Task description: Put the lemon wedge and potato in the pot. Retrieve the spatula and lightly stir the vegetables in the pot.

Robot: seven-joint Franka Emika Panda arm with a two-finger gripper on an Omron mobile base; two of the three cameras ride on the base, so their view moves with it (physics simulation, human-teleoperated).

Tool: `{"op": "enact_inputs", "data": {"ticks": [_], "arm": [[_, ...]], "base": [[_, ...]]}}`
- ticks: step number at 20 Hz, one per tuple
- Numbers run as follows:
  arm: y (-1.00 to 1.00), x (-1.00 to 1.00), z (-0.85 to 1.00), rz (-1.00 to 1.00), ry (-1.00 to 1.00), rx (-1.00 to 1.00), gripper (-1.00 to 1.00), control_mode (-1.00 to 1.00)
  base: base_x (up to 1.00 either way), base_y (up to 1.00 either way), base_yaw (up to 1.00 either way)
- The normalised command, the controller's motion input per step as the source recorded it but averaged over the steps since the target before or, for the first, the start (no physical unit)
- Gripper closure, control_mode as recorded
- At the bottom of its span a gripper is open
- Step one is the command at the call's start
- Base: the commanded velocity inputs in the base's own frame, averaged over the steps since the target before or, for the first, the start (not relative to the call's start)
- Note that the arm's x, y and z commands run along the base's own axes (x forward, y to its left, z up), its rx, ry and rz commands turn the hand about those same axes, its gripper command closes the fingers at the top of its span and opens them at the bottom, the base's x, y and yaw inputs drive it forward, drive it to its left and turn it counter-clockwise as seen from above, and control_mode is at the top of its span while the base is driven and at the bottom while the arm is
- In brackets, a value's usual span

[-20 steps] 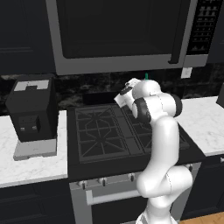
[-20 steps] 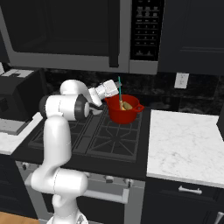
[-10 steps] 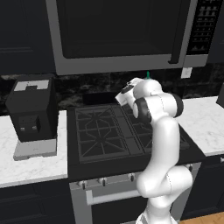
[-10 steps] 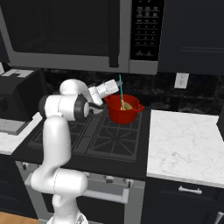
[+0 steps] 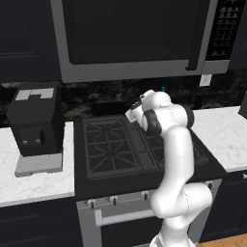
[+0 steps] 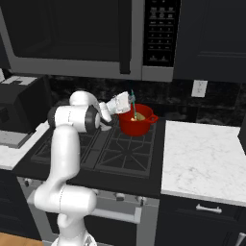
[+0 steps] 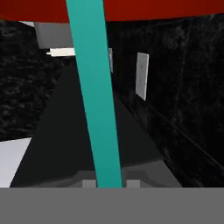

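Note:
The red pot [image 6: 138, 123] stands on the stove's back right burner. Yellowish pieces [image 6: 139, 117] lie inside it; I cannot tell the lemon wedge from the potato. My gripper [image 6: 130, 102] hovers at the pot's left rim, shut on the teal spatula [image 6: 133, 103], which stands nearly upright with its lower end down in the pot. In the hand view the spatula [image 7: 92, 92] runs from between my fingertips [image 7: 89, 183] up to the pot's red wall [image 7: 157, 9]. From the left base view my arm hides the pot, and just the spatula's tip [image 5: 163, 89] pokes out above my hand.
A black coffee machine [image 5: 35, 121] sits on the left counter. The microwave [image 5: 130, 38] hangs low above the stove [image 5: 111, 144]. White counter [image 6: 202, 158] stretches right of the stove, with a wall outlet [image 6: 198, 88] behind it.
My hand and the spatula have shifted slightly over the pot; the grip is unchanged. The pot has stayed put.

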Motion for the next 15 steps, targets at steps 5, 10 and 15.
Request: {"op": "enact_inputs", "data": {"ticks": [5, 10, 15], "arm": [[0.0, -0.01, -0.53, -0.01, -0.12, 0.0, 1.0, -1.0], [0.0, -0.38, 0.0, 0.0, 0.01, 0.0, 1.0, -1.0], [0.0, -0.21, 0.29, 0.0, 0.0, 0.01, 1.0, -1.0]], "base": [[0.0, 0.0, 0.0], [0.0, 0.0, 0.0], [0.0, 0.0, 0.0]]}}
